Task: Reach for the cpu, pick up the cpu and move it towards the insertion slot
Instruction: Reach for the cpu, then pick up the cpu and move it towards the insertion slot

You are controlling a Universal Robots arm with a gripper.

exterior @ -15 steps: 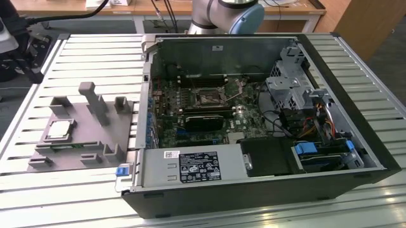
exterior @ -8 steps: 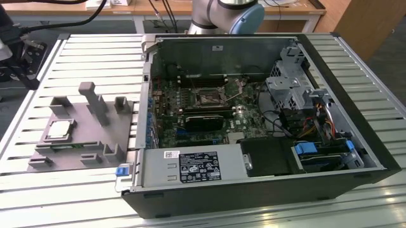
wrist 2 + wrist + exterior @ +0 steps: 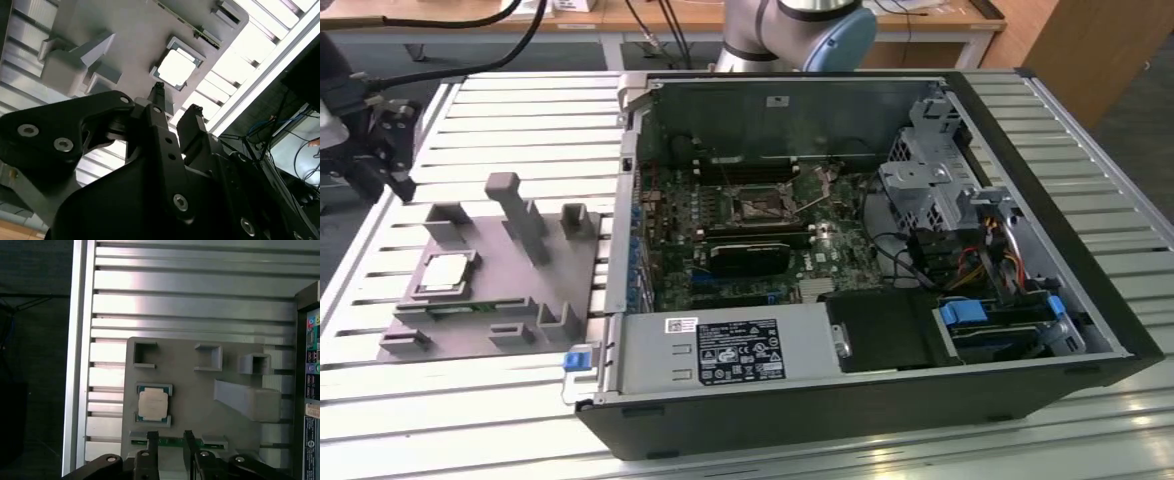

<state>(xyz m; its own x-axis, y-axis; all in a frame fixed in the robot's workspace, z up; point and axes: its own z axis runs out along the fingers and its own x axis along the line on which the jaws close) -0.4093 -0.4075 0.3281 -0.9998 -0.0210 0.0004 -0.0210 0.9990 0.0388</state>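
Gripper (image 3: 170, 436) spread, empty, hovering near the grey fixture plate's (image 3: 200, 410) edge, apart from the cpu (image 3: 152, 404) seated in its pocket there; bare slatted table (image 3: 190, 305) beyond the plate.

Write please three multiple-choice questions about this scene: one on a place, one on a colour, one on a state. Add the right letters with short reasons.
1. Where does the cpu lie?
A) in a blue tray
B) on the grey fixture plate
C) on a wooden shelf

2. Which colour is the board around the insertion slot?
A) green
B) red
C) white

3. How is the gripper?
A) shut on the cpu
B) open and empty
C) shut on a cable

Answers:
1 B: both wrist views show it seated on the plate.
2 A: the exterior view shows green around the socket.
3 B: its fingers stand apart, nothing between them.
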